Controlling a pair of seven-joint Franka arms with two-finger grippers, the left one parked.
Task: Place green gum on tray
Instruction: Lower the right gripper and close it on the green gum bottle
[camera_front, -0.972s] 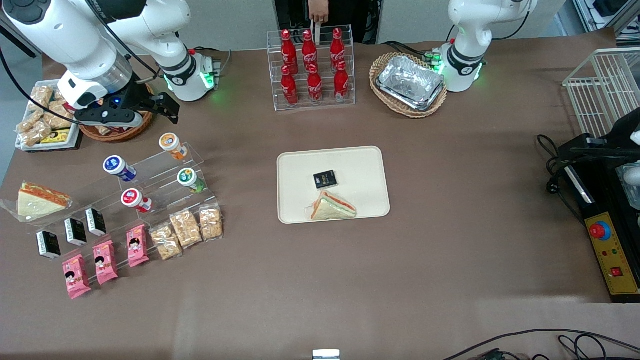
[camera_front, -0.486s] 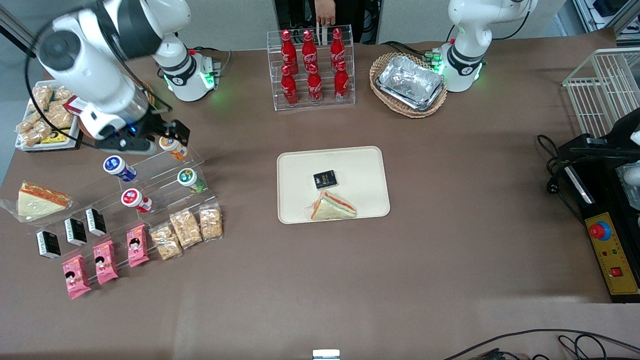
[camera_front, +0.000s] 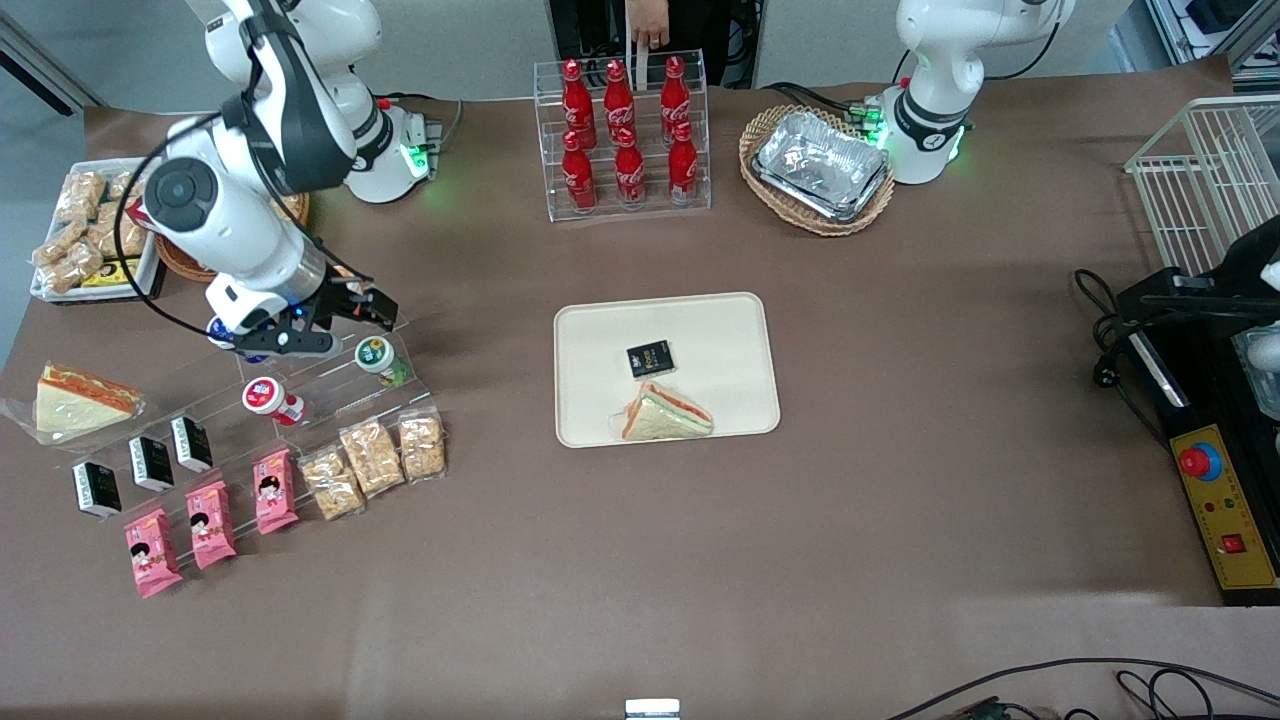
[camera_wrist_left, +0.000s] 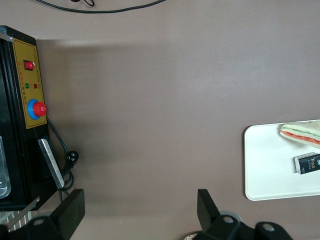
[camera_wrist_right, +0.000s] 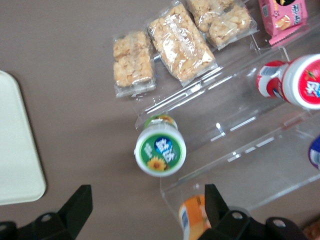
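Green gum (camera_front: 378, 358) — small bottle with a white lid and a green-and-yellow mark, lying on the clear stepped rack (camera_front: 330, 370) toward the working arm's end of the table; seen from the right wrist, its lid (camera_wrist_right: 160, 149) faces the camera, with the green body just visible above the rim

Gripper (camera_front: 335, 320) — hangs above the rack, just beside the green gum and slightly farther from the front camera; fingers (camera_wrist_right: 79, 202) spread wide apart and holding nothing, the orange bottle (camera_wrist_right: 195, 216) showing between them in the wrist view

Tray (camera_front: 590, 410) — cream, rectangular, rounded corners, near the middle of the table, well apart from the rack; a corner of it (camera_wrist_right: 15, 170) shows in the right wrist view. On it: a small black packet (camera_front: 650, 358) and a wrapped sandwich (camera_front: 664, 412), the sandwich nearer the front camera

Red-lidded bottle (camera_front: 270, 398) — on the rack's lower step, nearer the front camera than the gripper

Blue-lidded bottle (camera_front: 217, 330) — mostly hidden under the gripper body

Three clear bags of puffed snack (camera_front: 372, 458) — in a row on the rack's front step, the one nearest the front camera

Three pink packets (camera_front: 210, 525) — in a row beside the snack bags

Second wrapped sandwich (camera_front: 75, 398) — at the table edge at the working arm's end
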